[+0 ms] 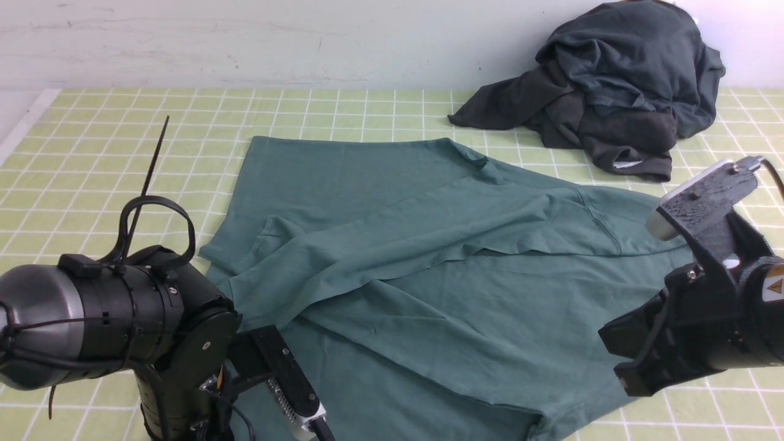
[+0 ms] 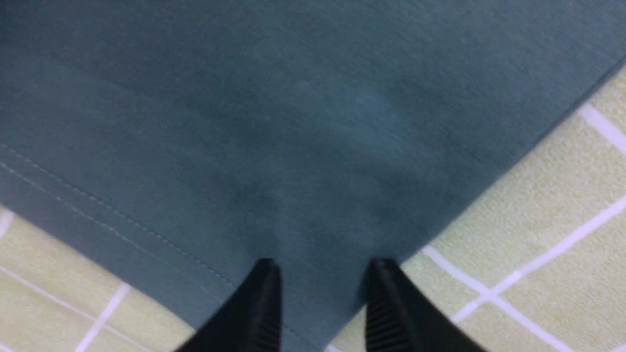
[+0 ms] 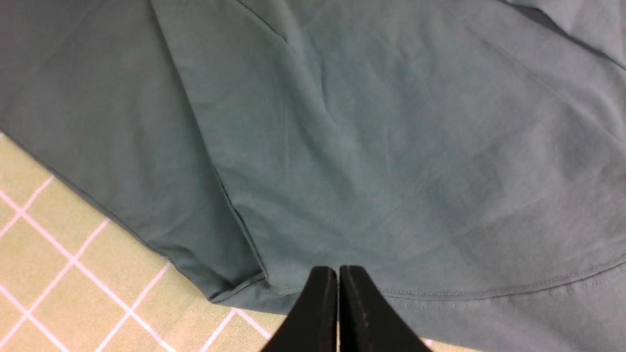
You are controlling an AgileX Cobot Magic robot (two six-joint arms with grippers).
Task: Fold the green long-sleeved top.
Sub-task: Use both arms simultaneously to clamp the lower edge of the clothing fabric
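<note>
1. Front view: the green long-sleeved top (image 1: 392, 343) lies spread over the middle of the table (image 1: 367, 110), running off the near edge of the view. It is unevenly layered, with a bunched band of folds crossing it from the near left toward the far right.
2. Front view: a flatter part of the top reaches out at the far left, and a seam curves across the cloth toward the right.
3. Front view: dark charcoal-grey garments (image 1: 625, 79) sit in a crumpled heap at the far right, beyond the top.
4. Front view: the left arm (image 1: 184, 331) is at the near left, over the top's edge; the right arm (image 1: 692, 275) is on the right, over the top's right part.
5. Left wrist view: the left gripper (image 2: 323, 288) has its fingertips apart, with a strip of green cloth visible between them. They are near a stitched corner of the top; whether they touch it, I cannot tell.
6. Right wrist view: the right gripper (image 3: 338, 274) has its fingertips together, over a stitched border of the top. No cloth shows pinched between them.
7. Right wrist view: one layer's edge lies across another, and the pale grid-lined table shows beyond the cloth.
</note>
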